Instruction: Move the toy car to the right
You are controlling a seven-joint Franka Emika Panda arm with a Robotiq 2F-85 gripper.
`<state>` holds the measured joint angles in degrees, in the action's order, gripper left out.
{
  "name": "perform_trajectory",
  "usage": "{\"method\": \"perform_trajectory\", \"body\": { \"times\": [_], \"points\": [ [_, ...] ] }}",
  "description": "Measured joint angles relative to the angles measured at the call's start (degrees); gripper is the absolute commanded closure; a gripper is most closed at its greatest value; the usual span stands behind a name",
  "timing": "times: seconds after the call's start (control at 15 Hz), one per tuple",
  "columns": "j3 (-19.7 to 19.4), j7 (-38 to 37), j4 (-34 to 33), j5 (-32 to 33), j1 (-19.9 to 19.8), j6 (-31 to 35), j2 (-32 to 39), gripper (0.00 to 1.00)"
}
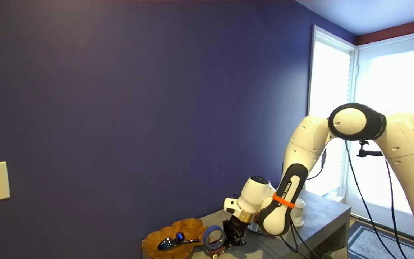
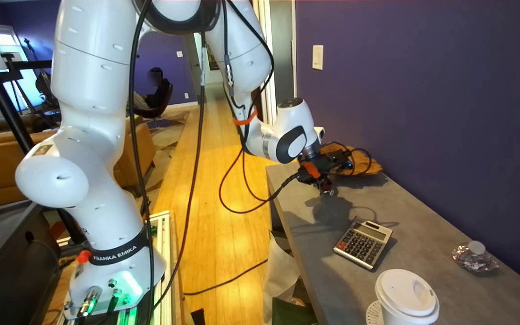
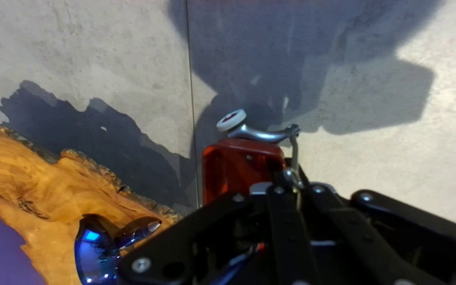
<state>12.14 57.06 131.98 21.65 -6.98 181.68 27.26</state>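
We've red toy car (image 3: pixel 232 168) w/ gripper (image 3: pixel 298 187) at its side, nr wood bowl (image 3: pixel 54 182). The jaws are almost shut, but we can't tell if they've a hold on it. Calculator (image 2: pixel 364 243) well apart, in an ext. view.

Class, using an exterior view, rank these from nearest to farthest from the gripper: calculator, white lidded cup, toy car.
1. Red toy car: right at the gripper.
2. Calculator: below and right of it in the picture.
3. White lidded cup: farther down and right, at the picture's bottom edge.
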Motion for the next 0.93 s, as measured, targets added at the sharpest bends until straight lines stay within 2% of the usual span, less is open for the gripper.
{"method": "perform_trajectory", "body": {
  "times": [0.53, 0.93],
  "points": [
    [7.18, 4.26, 3.17, 0.18, -11.28, 8.01, 1.3, 0.99],
    [15.1, 4.43, 4.62, 0.23, -23.4, 7.44, 1.2, 0.99]
  ]
}}
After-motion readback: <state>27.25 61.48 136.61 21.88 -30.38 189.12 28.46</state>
